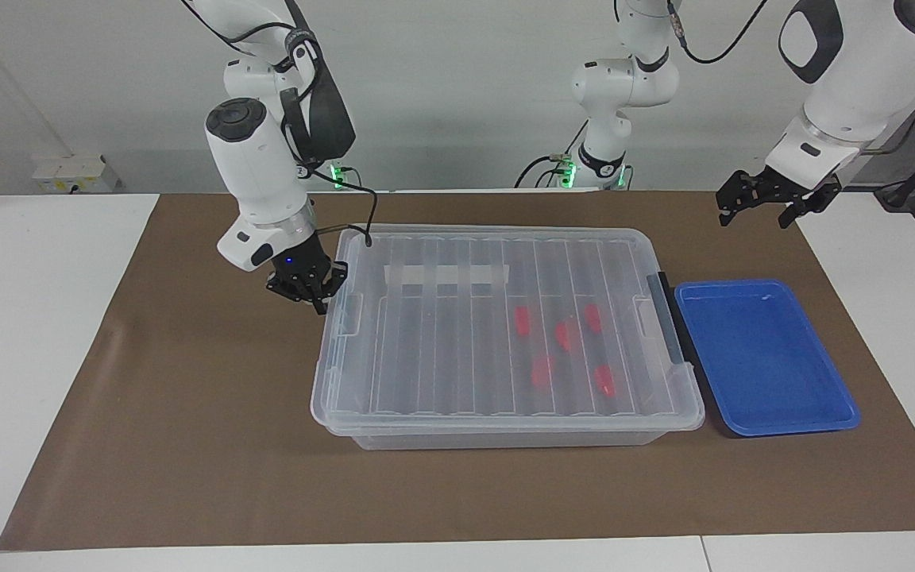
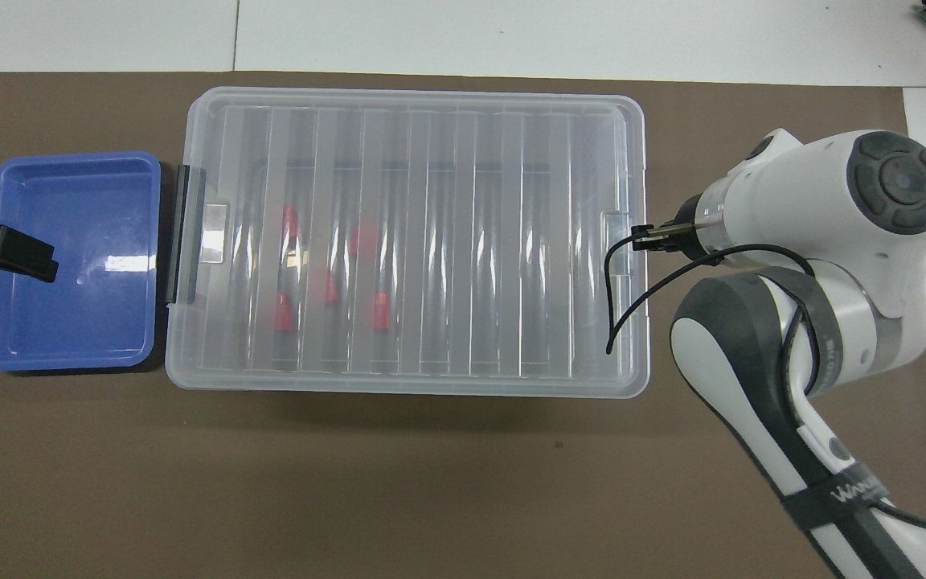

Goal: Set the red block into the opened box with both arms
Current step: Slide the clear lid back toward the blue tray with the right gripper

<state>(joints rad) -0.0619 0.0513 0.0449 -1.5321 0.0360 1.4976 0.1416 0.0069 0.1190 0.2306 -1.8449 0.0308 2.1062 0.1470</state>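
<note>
I see the brown mat (image 1: 187,445) spread across the table, and on it the box (image 1: 505,429) with its ribbed clear lid (image 1: 457,334) lying squarely over it. My right gripper (image 1: 316,295) sits low at the end of the lid toward the right arm's end of the table, fingertips together and clamped on the lid's edge by the small handle tab. The blue tray (image 1: 767,413) lies just beside the box at the black latch (image 1: 668,318) end, well apart from that gripper. My left gripper (image 1: 767,199) hangs in the air with its fingers spread and nothing in them; from overhead it (image 2: 5,251) is over the tray's outer edge. Five red blocks (image 1: 541,369) lie inside the box under the lid, clustered toward the latch end.
</note>
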